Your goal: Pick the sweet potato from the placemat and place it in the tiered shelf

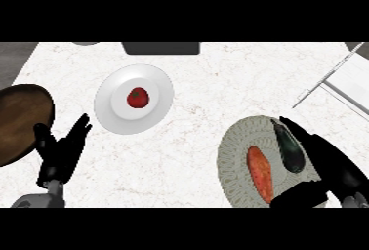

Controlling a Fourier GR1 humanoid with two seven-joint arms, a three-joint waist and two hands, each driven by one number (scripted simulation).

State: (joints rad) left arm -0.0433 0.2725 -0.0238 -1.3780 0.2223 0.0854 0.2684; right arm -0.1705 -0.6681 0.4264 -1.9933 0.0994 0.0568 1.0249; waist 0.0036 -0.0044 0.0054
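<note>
An orange sweet potato (260, 173) lies lengthwise on a round pale patterned placemat (234, 156) at the lower right. A dark eggplant (289, 146) lies just to its right on the same mat. My right hand (333, 168) stands open at the mat's right side, fingers stretched along the eggplant and thumb (299, 197) crossing below the sweet potato's near end, not closed on either. The tiered shelf (338, 78), white with thin metal rails, is at the upper right edge. My left hand (61, 151) rests open at the lower left, fingers up.
A white plate (115, 105) holding a red tomato (137, 97) sits left of centre. A brown wooden round board (18, 122) lies at the left edge. A dark rectangular object (160, 47) sits at the counter's far edge.
</note>
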